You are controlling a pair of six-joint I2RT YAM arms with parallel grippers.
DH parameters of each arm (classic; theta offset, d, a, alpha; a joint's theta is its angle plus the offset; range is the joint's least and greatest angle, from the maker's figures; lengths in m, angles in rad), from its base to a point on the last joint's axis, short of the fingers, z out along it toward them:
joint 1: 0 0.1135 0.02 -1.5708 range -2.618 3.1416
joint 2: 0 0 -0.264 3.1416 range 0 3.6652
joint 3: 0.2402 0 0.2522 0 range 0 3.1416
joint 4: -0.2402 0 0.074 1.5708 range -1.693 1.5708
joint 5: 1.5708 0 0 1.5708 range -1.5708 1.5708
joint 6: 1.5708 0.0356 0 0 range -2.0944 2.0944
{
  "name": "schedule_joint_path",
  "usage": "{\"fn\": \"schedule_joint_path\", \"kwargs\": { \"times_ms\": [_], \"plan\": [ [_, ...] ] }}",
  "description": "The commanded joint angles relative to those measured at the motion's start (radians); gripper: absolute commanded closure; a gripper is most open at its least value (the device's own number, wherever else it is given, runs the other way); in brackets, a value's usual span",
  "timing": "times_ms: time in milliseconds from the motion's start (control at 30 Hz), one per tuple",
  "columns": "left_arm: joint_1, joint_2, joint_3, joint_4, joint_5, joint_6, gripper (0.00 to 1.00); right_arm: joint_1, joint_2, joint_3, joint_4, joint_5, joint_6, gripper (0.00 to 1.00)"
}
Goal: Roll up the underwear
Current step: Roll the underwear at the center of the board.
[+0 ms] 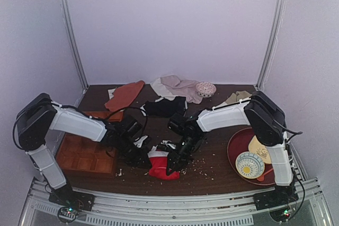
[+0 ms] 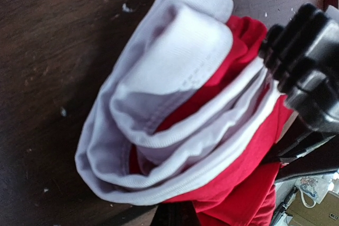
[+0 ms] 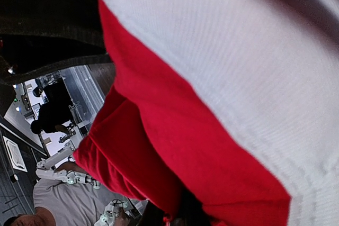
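Note:
The underwear (image 1: 160, 166) is a bright red bundle with a white band, rolled up near the table's front middle. In the left wrist view (image 2: 175, 93) its white waistband coils in on itself with red fabric inside and below. It fills the right wrist view (image 3: 175, 130) as red and white cloth. My left gripper (image 1: 144, 157) is at the bundle's left end, its jaws hidden under fabric, apparently shut on it. My right gripper (image 1: 174, 166) presses into the bundle's right side, also buried in cloth; it shows as a black body in the left wrist view (image 2: 307, 72).
A brown compartment tray (image 1: 85, 154) lies at the left. Black briefs (image 1: 165, 107), a rust garment (image 1: 124, 95), a beige garment (image 1: 177, 86) and a patterned bowl (image 1: 205, 89) sit behind. A red plate (image 1: 237, 146) with a bowl (image 1: 250, 164) is at the right.

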Motion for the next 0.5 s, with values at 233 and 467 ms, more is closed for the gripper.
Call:
{"fn": "schedule_joint_path", "kwargs": {
  "times_ms": [233, 467],
  "plan": [
    [-0.006, 0.023, 0.032, 0.003, -0.01, 0.013, 1.0, -0.011, 0.141, 0.013, -0.034, 0.128, -0.016, 1.0],
    [-0.007, -0.047, 0.041, -0.093, -0.076, 0.052, 1.0, -0.014, 0.174, 0.014, -0.019, 0.12, -0.009, 1.0]
  ]
}}
